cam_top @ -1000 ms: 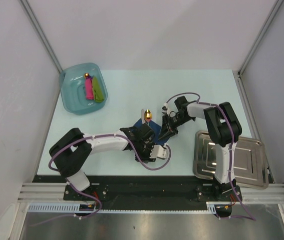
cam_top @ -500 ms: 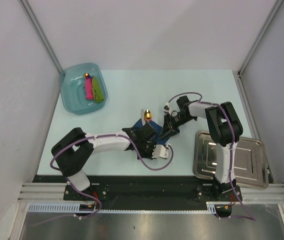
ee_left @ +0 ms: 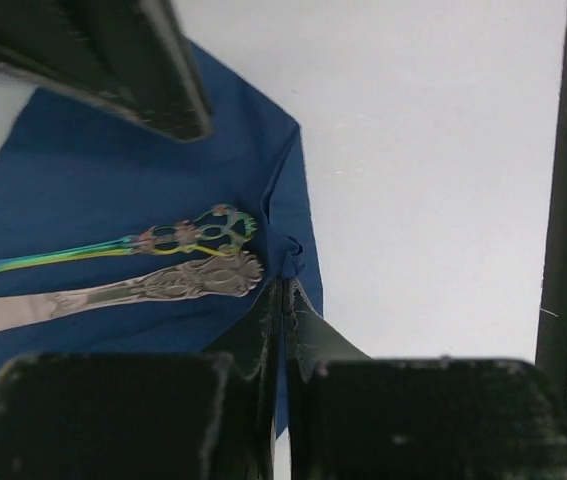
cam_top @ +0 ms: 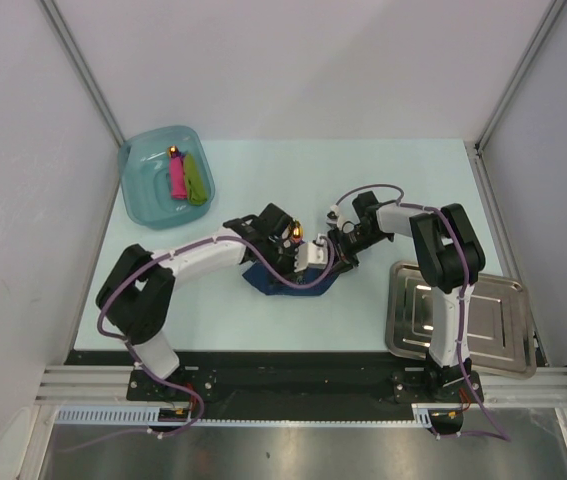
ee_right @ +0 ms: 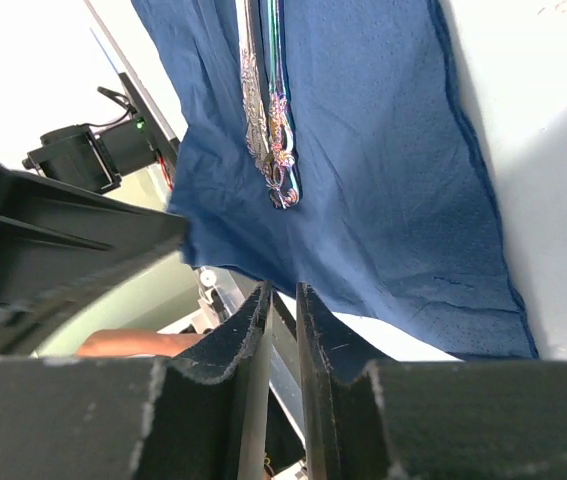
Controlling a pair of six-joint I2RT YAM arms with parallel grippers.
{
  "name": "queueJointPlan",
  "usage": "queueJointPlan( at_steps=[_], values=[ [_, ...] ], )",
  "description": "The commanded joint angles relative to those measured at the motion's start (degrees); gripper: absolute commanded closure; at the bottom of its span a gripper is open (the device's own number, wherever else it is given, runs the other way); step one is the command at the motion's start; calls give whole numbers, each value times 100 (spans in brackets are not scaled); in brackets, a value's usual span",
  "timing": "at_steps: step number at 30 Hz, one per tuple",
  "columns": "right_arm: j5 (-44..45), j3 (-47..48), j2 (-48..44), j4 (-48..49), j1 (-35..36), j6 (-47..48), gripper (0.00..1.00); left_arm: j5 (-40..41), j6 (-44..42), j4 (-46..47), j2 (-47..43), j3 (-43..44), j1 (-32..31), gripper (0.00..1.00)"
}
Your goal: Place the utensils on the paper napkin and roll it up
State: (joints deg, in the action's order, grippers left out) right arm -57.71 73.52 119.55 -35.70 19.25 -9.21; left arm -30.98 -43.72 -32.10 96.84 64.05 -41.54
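Note:
The navy paper napkin (cam_top: pixel 268 281) lies mid-table, bunched under my arms. In the left wrist view the napkin (ee_left: pixel 113 180) carries two utensils, a rainbow-coloured handle (ee_left: pixel 178 238) and a silver one (ee_left: pixel 163 283), side by side. In the top view an orange-gold utensil end (cam_top: pixel 294 232) shows by the left wrist. My left gripper (cam_top: pixel 308 268) is shut on a raised corner of the napkin (ee_left: pixel 285 295). My right gripper (cam_top: pixel 338 250) is by the opposite edge (ee_right: pixel 283 295); its jaws are almost closed, with the napkin (ee_right: pixel 363 150) and utensils (ee_right: pixel 268 130) beyond.
A pale teal tub (cam_top: pixel 148 205) at the back left holds a pink rolled napkin, a lime-green rolled napkin and a small orange-gold piece (cam_top: pixel 174 152). A steel tray (cam_top: pixel 508 300) sits at the front right. White walls enclose the table.
My left gripper has swung from the napkin's near side up and away towards the right gripper, pulling the napkin's edge with it. The napkin now shows in front of the left arm.

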Motion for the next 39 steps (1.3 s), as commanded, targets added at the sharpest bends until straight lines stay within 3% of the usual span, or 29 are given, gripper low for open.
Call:
queueJointPlan(
  at_steps=[1,16,34,39],
  values=[
    [-179,58,-283,-33,-35,34,80,-584,215,-288,239,441,295,96],
    [-320,-4,-353,-77,167,60,80,-242,1366,160,1038,1021,840,97],
    [216,269,157,178,624,-46,82,-13,1516,221,1276,1171,999,96],
    [629,260,262,292,659,-54,84,-13,1604,195,1268,1162,1042,88]
  ],
)
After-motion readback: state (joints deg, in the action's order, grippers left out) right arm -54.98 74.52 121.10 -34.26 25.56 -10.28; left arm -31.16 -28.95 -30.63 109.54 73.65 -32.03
